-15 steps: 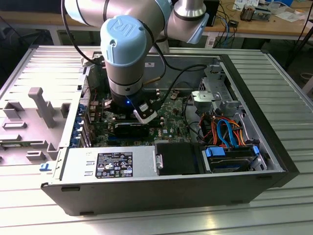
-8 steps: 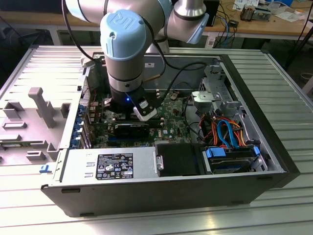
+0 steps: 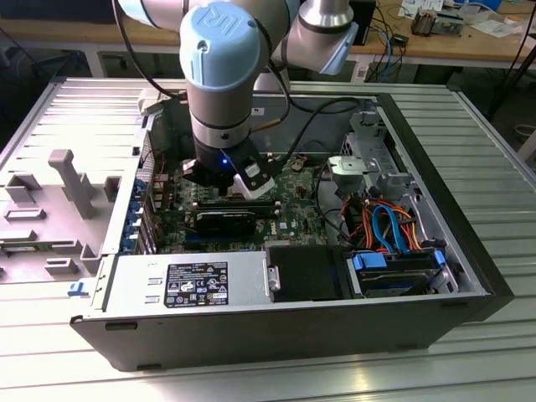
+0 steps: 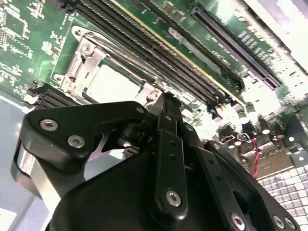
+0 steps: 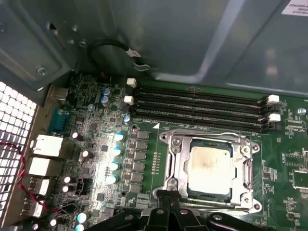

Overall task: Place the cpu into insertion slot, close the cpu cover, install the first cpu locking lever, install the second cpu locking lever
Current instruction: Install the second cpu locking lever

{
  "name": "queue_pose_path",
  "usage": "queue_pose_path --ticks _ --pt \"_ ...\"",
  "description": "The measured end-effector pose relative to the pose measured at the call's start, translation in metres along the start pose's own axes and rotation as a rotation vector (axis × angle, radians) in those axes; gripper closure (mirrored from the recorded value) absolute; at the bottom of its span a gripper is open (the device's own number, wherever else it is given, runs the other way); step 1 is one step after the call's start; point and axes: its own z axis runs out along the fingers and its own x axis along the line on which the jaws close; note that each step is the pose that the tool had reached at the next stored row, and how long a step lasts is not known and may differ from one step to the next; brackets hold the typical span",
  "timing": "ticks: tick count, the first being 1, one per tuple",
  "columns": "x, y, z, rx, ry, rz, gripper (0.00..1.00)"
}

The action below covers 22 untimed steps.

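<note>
Gripper [image 5: 168, 204] poised at the socket edge, fingers drawn together on nothing visible. The cpu [image 5: 210, 166] lies seated in the slot [image 5: 190, 190] with the cover [image 5: 180, 163] down around it, on the green board [image 5: 96, 144] beside the memory slots [image 5: 197, 108]. Likely risk: a fingertip slipping off a thin lever, which could scrape the board or leave the cover unlatched. Setting: open computer case [image 3: 435, 327] lying on a ribbed metal table [image 3: 251, 377]; cluttered benches [image 3: 469, 33] behind
</note>
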Motion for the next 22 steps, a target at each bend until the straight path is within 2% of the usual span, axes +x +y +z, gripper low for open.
queue_pose_path --ticks 2,4,5,7,8,10,12,13,14,17,20,22 --pt "-0.0044 0.0035 0.001 -0.0009 0.0075 0.002 0.89" --pt "-0.0117 0.0123 0.0034 -0.002 0.0151 0.004 0.89" --pt "-0.0159 0.0201 0.0055 0.0049 0.018 0.005 0.89" --pt "-0.0178 0.0261 0.0071 0.0285 0.0211 0.006 0.89" --pt "-0.0185 0.0291 0.0079 0.0508 0.0239 0.007 0.89" --pt "-0.0198 0.0347 0.0095 0.0897 0.0285 0.008 0.89" --pt "-0.0213 0.0395 0.0108 0.1196 0.0326 0.009 0.89" --pt "-0.0226 0.0413 0.0112 0.1298 0.0351 0.01 0.89" --pt "-0.025 0.0433 0.0118 0.1449 0.0392 0.01 0.89" --pt "-0.0315 0.0458 0.0125 0.1649 0.0516 0.013 0.89" --pt "-0.0415 0.0489 0.0134 0.1848 0.07 0.017 0.89" --pt "-0.0451 0.0514 0.0141 0.1934 0.0758 0.018 0.89"
